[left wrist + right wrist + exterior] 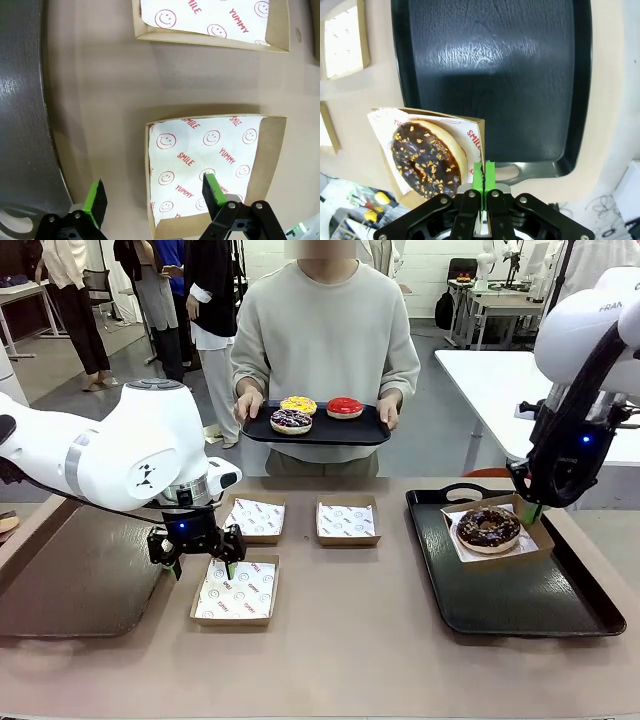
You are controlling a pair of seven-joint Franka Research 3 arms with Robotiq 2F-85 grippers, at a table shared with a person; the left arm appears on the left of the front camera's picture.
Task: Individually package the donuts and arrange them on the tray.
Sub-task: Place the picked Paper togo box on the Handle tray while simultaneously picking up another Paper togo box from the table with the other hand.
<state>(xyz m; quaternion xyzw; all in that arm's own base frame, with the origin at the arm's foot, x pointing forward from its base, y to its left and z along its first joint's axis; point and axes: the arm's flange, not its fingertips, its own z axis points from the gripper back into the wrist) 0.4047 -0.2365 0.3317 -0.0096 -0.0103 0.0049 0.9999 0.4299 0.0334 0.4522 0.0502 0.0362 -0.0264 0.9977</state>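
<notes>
- Desk [380, 640], packaging line: my right end effector [484, 176] is pinched shut on the rim of a brown cardboard box [472, 135] lined with smiley-print paper. The box carries the chocolate-iced ring donut with sprinkles [425, 157].
- That box hangs in my grip above the far end of the black plastic tray [490, 70] on my right side of the desk; that tray is bare.
- My left end effector [155, 197] hangs open over an empty paper-lined cardboard box [215, 160]. Its pads straddle one side wall, one inside the box and one outside, and hold nothing.
- Two more empty boxes [347, 520] wait just beyond it, toward the person [325, 330].
- The person stands at the far edge holding a second black tray [365, 430] with the yellow-iced donut [298, 404], the red-iced donut [345, 407] and the dark donut with pink-white drizzle [291, 421].
- The relation that counts, as I judge it: those three lie straight across the desk, well apart from both my arms and raised off the desk. The left arm is nearer and already free, and the empty boxes lie between it and the donuts.
</notes>
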